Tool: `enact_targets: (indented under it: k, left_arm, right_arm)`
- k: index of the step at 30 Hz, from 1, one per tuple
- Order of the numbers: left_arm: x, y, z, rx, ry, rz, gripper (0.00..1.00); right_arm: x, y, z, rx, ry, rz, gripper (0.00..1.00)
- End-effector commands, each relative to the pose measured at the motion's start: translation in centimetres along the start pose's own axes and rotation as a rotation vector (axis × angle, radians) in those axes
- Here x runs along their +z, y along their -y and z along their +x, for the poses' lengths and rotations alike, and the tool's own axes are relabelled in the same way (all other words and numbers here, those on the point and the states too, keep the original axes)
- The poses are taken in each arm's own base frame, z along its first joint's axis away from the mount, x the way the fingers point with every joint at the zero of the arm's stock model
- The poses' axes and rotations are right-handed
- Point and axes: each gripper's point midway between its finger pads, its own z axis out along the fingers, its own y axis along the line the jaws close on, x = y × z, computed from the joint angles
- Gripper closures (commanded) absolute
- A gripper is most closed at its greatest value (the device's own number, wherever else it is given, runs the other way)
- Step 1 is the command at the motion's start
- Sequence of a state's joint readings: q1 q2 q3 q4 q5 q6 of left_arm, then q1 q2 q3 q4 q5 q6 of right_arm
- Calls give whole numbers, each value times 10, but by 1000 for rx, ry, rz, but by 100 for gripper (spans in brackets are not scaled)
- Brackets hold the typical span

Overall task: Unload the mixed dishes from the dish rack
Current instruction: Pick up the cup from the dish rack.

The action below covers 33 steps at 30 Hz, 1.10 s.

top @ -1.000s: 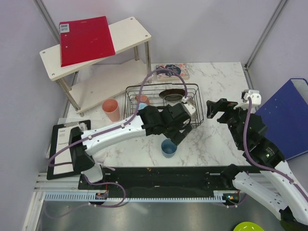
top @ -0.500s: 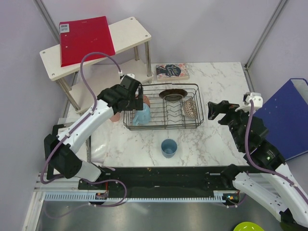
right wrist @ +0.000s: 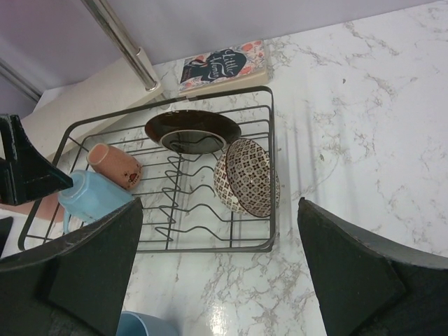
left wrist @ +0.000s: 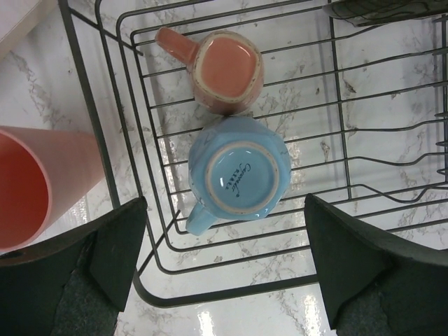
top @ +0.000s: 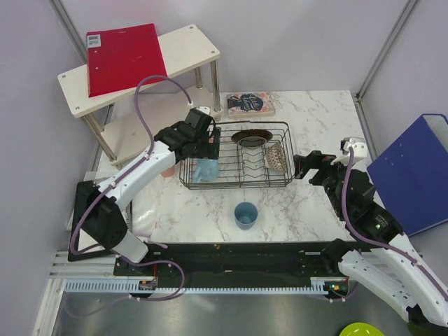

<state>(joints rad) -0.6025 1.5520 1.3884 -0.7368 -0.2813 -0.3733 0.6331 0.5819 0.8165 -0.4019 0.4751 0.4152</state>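
- Left end effector (left wrist: 224, 203) — fingers spread wide, gripping nothing; it hangs directly above the light-blue mug (left wrist: 238, 175).
- The mug sits base-up at the left end of the dish rack (top: 241, 168), just beside the small pale cup (left wrist: 227, 70).
- Right end effector (right wrist: 220, 206) — fully spread and empty, off the rack's right end.
- Red-speckled bowl (right wrist: 245, 183) and dark plate (right wrist: 192, 131) rest in the rack.
- Salmon-pink tumbler (left wrist: 35, 185) and blue cup (top: 246, 214) stand on the bench (top: 315, 112), outside the rack.

The mug (left wrist: 238, 175) is light blue, its foot ring cream. The small cup (left wrist: 227, 70) is salmon pink, the tumbler (left wrist: 35, 185) pink. The bowl (right wrist: 246, 183) bears a dark red lattice on cream. The surface (top: 315, 112) is white marble, grey-veined.
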Motion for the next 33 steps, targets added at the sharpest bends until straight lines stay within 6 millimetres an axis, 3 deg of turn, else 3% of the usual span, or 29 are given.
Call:
enact_targets:
  k: [1, 10, 18, 26, 29, 33]
  left_arm:
    - [14, 16, -7, 40, 28, 67, 1]
    - [33, 28, 11, 73, -43, 118, 1]
    - [56, 23, 34, 98, -110, 82, 1]
    - [64, 22, 38, 105, -123, 68, 4]
    - [66, 21, 39, 110, -119, 63, 16]
    - [61, 16, 36, 107, -91, 45, 48]
  right_arm:
    - [3, -7, 2, 28, 6, -28, 2]
    - [5, -5, 9, 24, -8, -22, 2]
    - [8, -4, 15, 17, -20, -16, 2]
    - [7, -3, 16, 15, -20, -16, 2]
    - [7, -2, 17, 13, -21, -14, 2]
    - [7, -2, 17, 15, -22, -17, 2]
